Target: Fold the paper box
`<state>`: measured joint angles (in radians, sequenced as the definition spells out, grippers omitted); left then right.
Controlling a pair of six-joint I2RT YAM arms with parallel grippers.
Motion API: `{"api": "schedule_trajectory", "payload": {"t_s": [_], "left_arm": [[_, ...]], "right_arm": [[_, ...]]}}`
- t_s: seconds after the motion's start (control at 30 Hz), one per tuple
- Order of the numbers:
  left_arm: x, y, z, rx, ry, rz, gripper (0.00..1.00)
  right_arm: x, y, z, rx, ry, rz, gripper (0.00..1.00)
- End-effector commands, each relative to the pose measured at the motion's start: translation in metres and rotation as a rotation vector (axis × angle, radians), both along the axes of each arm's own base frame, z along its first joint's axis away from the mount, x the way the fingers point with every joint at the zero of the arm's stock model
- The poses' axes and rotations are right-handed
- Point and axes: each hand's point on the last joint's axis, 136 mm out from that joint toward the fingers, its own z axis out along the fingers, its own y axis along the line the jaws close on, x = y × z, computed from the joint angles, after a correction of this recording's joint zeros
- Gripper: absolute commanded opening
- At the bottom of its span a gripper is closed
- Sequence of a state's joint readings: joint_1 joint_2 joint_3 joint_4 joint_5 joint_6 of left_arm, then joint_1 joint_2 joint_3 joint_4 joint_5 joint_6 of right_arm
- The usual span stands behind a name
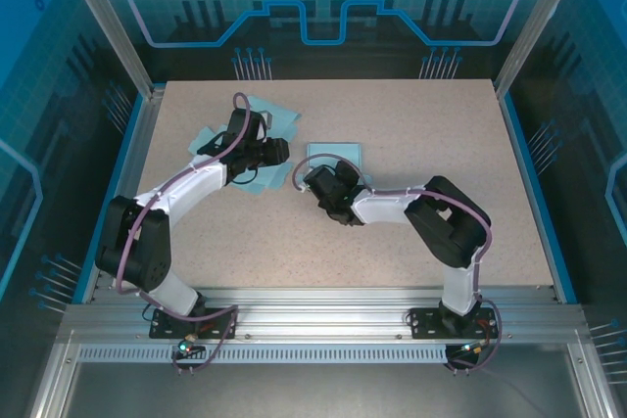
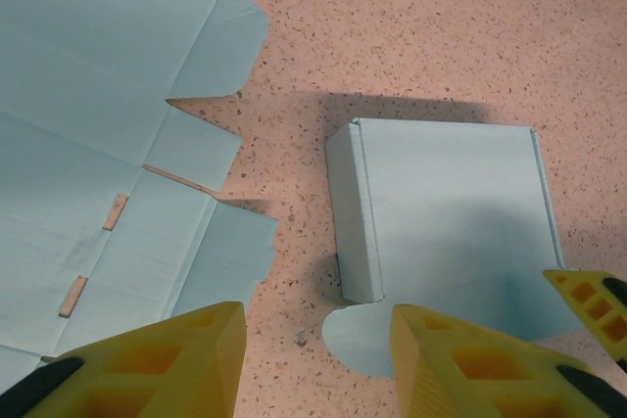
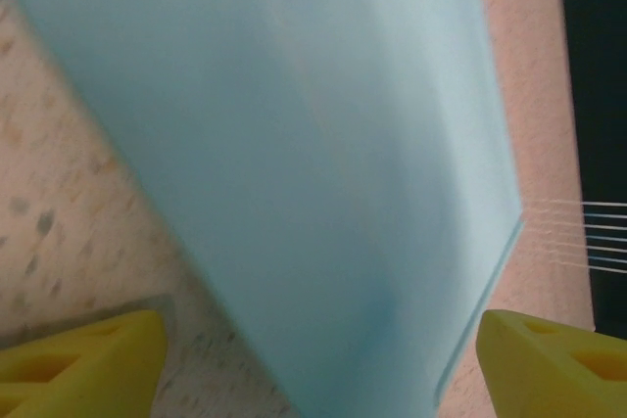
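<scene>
Paper box (image 1: 335, 156) folded, mid-desk (image 1: 441, 124)
The right gripper (image 3: 313, 359) straddles the pale-blue box, jaws spread wide and clear of its sides. The left gripper (image 2: 313, 364), jaws parted and empty, hangs just beside a flat unfolded sheet (image 2: 88, 95) toward the far-left corner.

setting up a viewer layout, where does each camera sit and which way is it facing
Top external: above and behind the arms, looking down on the speckled beige table; both arms show whole, bases nearest.
Left wrist: on the left arm, looking down past the open left gripper at a flat light blue cardboard sheet and a folded light blue paper box.
Right wrist: on the right arm, close over the same box, open right gripper at the bottom edge.
Shared: both wrist views show the folded box.
</scene>
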<state>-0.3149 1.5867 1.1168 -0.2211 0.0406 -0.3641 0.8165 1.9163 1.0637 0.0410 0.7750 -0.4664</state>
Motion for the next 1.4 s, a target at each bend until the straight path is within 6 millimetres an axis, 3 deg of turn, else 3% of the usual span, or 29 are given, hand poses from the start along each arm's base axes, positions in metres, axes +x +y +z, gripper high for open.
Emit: {"api": "schedule_trajectory", "payload": {"t_s": [0.0, 0.13, 0.3, 0.57, 0.83, 1.07, 1.37], "left_arm": [[0.000, 0.007, 0.010, 0.008, -0.025, 0.014, 0.45], [0.001, 0.008, 0.009, 0.010, -0.024, 0.016, 0.45], [0.002, 0.008, 0.007, 0.009, -0.020, 0.017, 0.44], [0.002, 0.013, 0.008, 0.007, -0.020, 0.026, 0.45], [-0.001, 0.019, 0.022, 0.009, -0.050, 0.034, 0.45], [-0.007, 0.027, 0.039, 0.021, -0.092, 0.044, 0.45], [-0.012, 0.043, 0.044, 0.006, -0.103, 0.062, 0.48]], "right_arm": [[0.021, -0.003, 0.003, -0.002, -0.069, -0.038, 0.80], [0.025, 0.001, 0.009, 0.006, -0.090, -0.028, 0.68], [0.026, 0.005, 0.010, 0.012, -0.095, -0.010, 0.36], [0.029, 0.009, 0.012, -0.020, -0.100, 0.016, 0.00], [0.019, 0.012, 0.041, -0.055, -0.048, 0.049, 0.00], [-0.031, -0.002, 0.061, -0.085, 0.281, 0.069, 0.00], [-0.096, -0.014, 0.086, -0.015, 0.637, 0.146, 0.00]]}}
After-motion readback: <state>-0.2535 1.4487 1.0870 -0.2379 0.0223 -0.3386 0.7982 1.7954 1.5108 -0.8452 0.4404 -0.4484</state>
